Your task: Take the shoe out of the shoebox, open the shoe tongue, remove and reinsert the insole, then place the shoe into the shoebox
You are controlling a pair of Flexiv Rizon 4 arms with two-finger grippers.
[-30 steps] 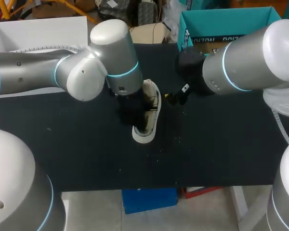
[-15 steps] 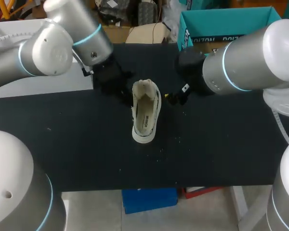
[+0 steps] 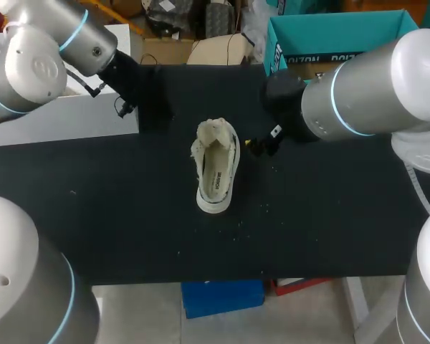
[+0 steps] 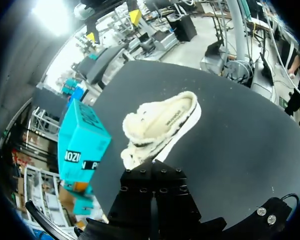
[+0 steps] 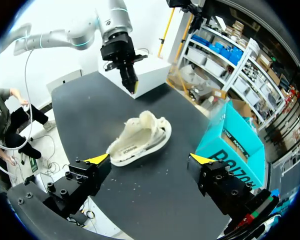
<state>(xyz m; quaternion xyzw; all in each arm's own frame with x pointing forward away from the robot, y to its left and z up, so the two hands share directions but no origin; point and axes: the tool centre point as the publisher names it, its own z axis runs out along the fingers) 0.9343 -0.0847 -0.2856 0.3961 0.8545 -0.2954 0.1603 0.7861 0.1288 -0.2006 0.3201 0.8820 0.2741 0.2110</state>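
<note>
Left gripper (image 4: 152,200): fingers pressed together with nothing between them. The right wrist view showed it (image 5: 132,82) as one narrow point aimed down at the table.
Left gripper, position: over the far left part of the table in the head view (image 3: 145,97), clear of the shoe.
Right gripper (image 5: 150,159): fingers spread wide, yellow tips well apart, nothing held.
Right gripper, position: just beside the shoe's right flank in the head view (image 3: 261,146), level with the fleecy end, not touching it.
Shoe (image 3: 216,168): a pale slip-on with fleece lining, resting on its sole on the black table (image 3: 330,215), about mid-table, outside the shoebox. No gripper was in contact with it.
Shoe, orientation: fleecy end pointed toward the far side of the table, smooth rounded end toward the near edge.
Shoe, left wrist view (image 4: 160,125): ahead of the closed fingers, fleecy end nearest them.
Shoe, right wrist view (image 5: 137,137): ahead of the open fingers, beyond the tips, lying on the table.
Insole (image 3: 216,180): lay flat inside the shoe, printed face up.
Shoebox (image 3: 330,36): teal, open at the top, at the far right of the table, partly hidden behind the right arm; near the shoe but apart from it (image 4: 82,142) (image 5: 235,145).
Table surface: a few pale specks (image 3: 240,222) scattered near the shoe's rounded end.
</note>
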